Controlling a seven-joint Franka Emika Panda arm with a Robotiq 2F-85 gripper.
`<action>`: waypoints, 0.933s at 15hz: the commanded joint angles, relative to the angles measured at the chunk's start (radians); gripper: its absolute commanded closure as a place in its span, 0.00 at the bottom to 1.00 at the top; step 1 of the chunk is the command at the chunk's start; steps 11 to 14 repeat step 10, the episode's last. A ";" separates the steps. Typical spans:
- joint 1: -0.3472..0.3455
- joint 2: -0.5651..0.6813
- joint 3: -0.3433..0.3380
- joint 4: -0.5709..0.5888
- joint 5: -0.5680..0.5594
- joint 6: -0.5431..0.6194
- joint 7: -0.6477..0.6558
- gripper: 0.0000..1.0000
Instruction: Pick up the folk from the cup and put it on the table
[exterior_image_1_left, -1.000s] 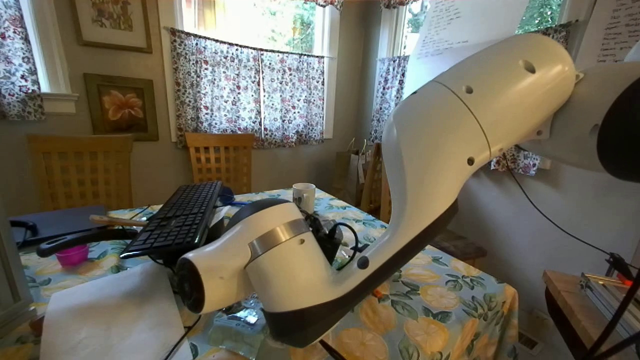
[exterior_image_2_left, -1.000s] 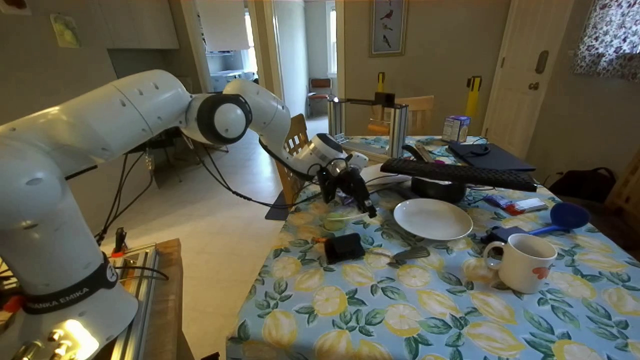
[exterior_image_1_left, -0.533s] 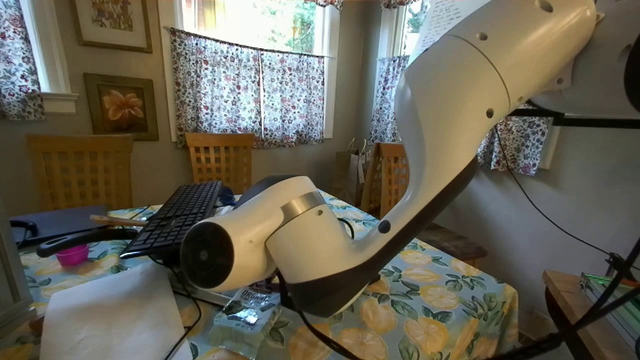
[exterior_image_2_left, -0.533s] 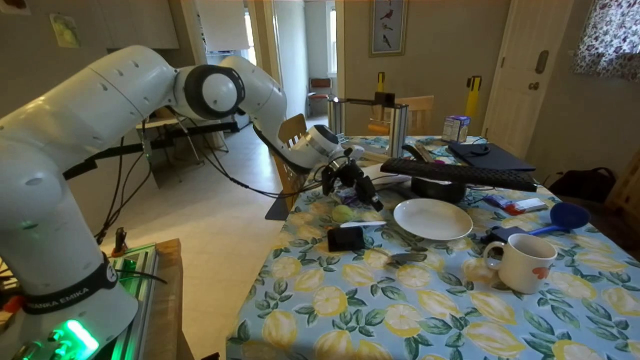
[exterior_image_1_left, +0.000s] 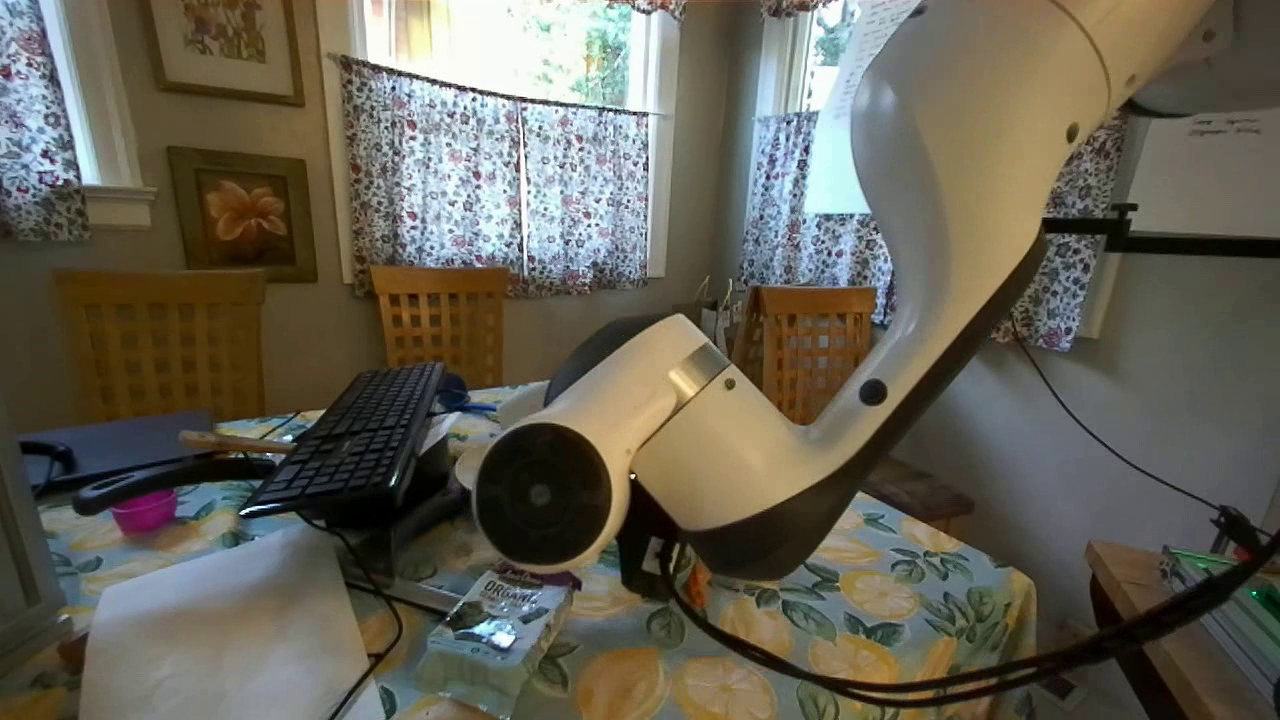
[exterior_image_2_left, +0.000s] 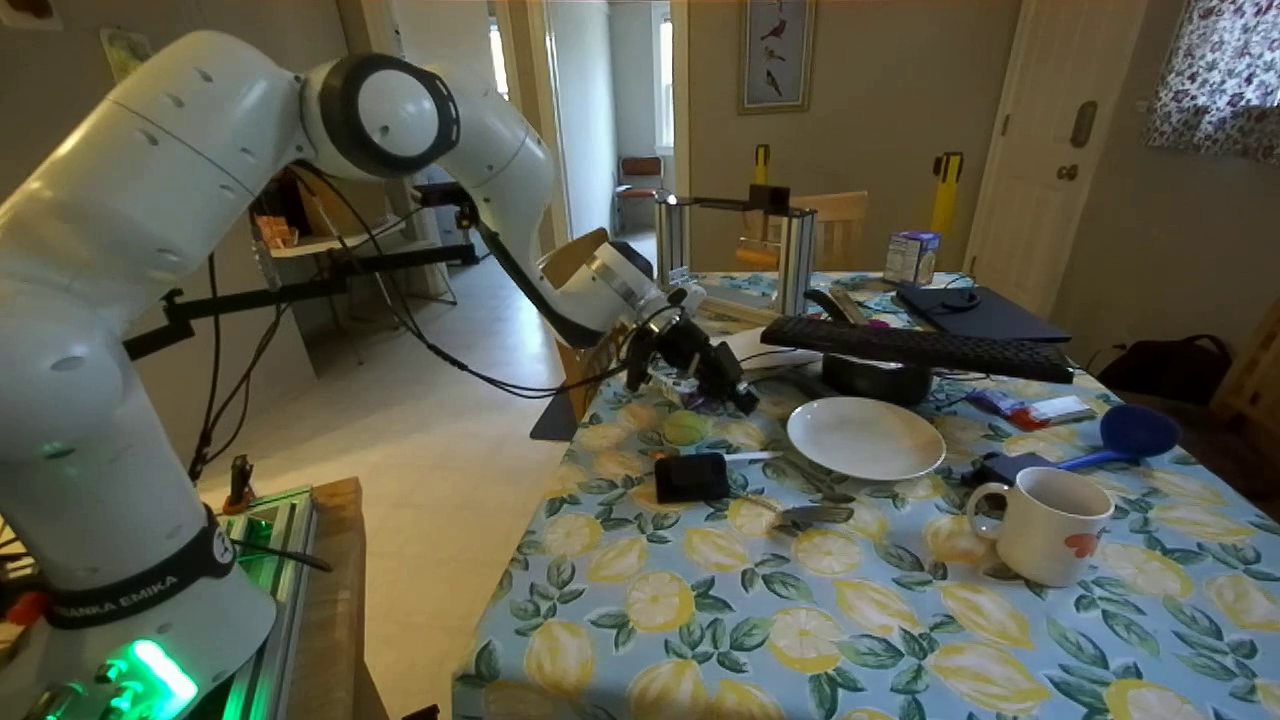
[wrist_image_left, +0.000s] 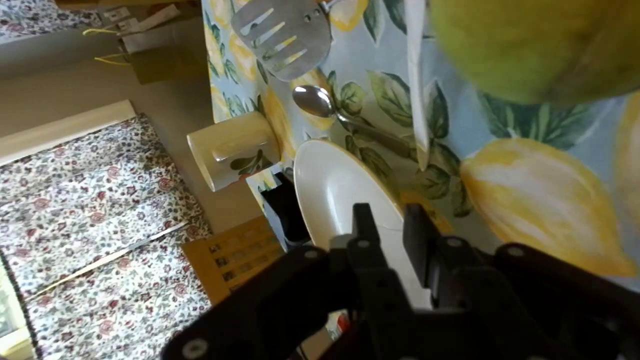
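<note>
With tool (wrist_image_left: 389, 214) parted narrowly, apparently empty and well apart from upright cup (exterior_image_2_left: 1048, 532) on table (exterior_image_2_left: 725, 620), treat fork, not visible there and perhaps hidden inside, as probably light, stiff and slippery, and pinch its handle, sparing likely brittle cup.

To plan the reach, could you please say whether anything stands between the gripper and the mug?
The white plate lies flat on the table between the gripper and the mug; passing above it looks feasible.
</note>
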 joint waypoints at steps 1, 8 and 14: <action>0.003 -0.159 0.038 -0.214 -0.130 -0.026 0.140 0.47; -0.071 -0.312 0.158 -0.409 -0.127 -0.124 0.265 0.01; -0.082 -0.263 0.180 -0.348 -0.165 -0.123 0.245 0.09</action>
